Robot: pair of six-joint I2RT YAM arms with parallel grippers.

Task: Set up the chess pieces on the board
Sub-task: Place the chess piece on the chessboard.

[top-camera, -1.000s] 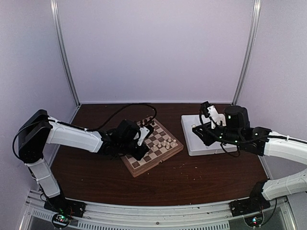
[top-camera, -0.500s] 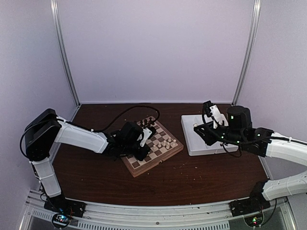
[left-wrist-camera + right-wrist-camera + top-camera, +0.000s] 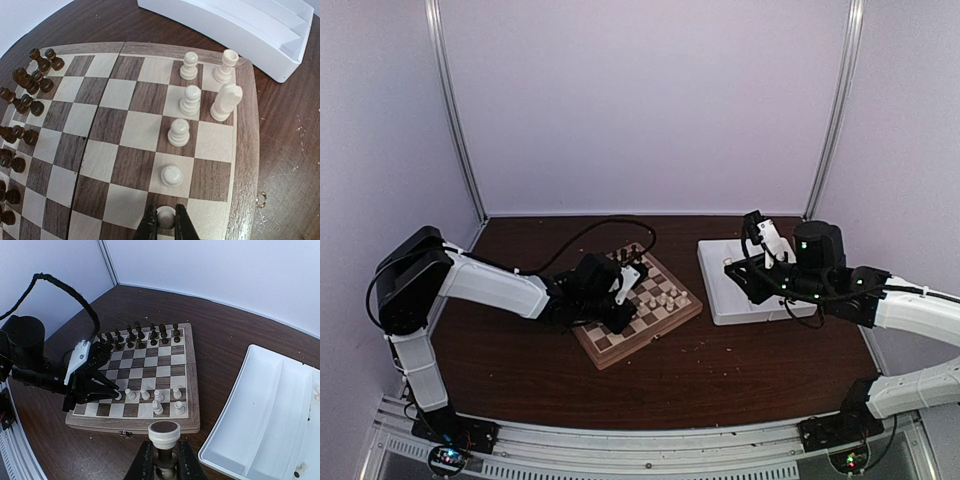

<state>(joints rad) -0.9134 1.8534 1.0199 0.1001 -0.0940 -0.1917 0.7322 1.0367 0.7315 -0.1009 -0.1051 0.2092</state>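
Between the fingertips of the left gripper a cream pawn is pinched, the jaws drawn in tight against its sides. It is held low at a dark square of the board, close to the rim; whether it rests on the square cannot be told. Straight ahead of that gripper four more cream figures are lined up in one file. Just to the right of them, along the rim, two taller cream figures are stood upright. Far to the gripper's left the dark pieces are ranked in two rows at the opposite edge. Beyond the board, ahead and to the right, a corner of the white tray is seen on the dark wooden table.

The right gripper is clamped on another cream piece, whose dark round base is turned towards the wrist camera; its kind cannot be told. Ahead of and below this gripper the board is seen, and to its right the tray is laid, with a few small cream bits at its far right end.
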